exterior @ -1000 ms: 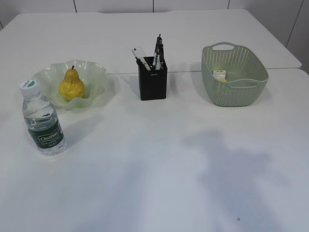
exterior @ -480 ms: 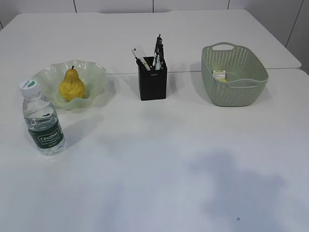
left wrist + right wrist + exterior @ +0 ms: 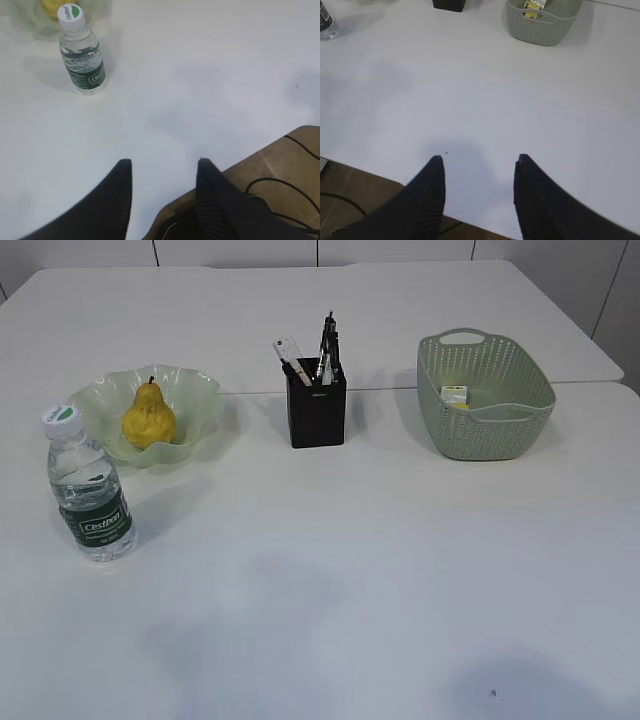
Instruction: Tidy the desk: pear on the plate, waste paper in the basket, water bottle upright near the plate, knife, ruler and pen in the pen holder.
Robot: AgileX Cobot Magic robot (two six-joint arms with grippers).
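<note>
The yellow pear (image 3: 148, 417) lies in the pale green ruffled plate (image 3: 195, 400) at the left. Just in front of the plate the water bottle (image 3: 89, 488) stands upright, also seen from the left wrist (image 3: 82, 52). The black pen holder (image 3: 316, 408) holds pens and the clear ruler (image 3: 291, 352); I cannot pick out the knife among them. The waste paper (image 3: 455, 395) lies inside the green basket (image 3: 500, 418), which also appears in the right wrist view (image 3: 540, 27). My left gripper (image 3: 163, 165) and right gripper (image 3: 478, 162) both hover open and empty over the desk's near edge.
The white desk (image 3: 340, 570) meets a second tabletop behind along a seam. Beyond its near edge lie a brown floor and black cables (image 3: 295, 175). Neither arm appears in the exterior view.
The arms' shadows on the desk have slid toward the near edge and shrunk. No object has moved.
</note>
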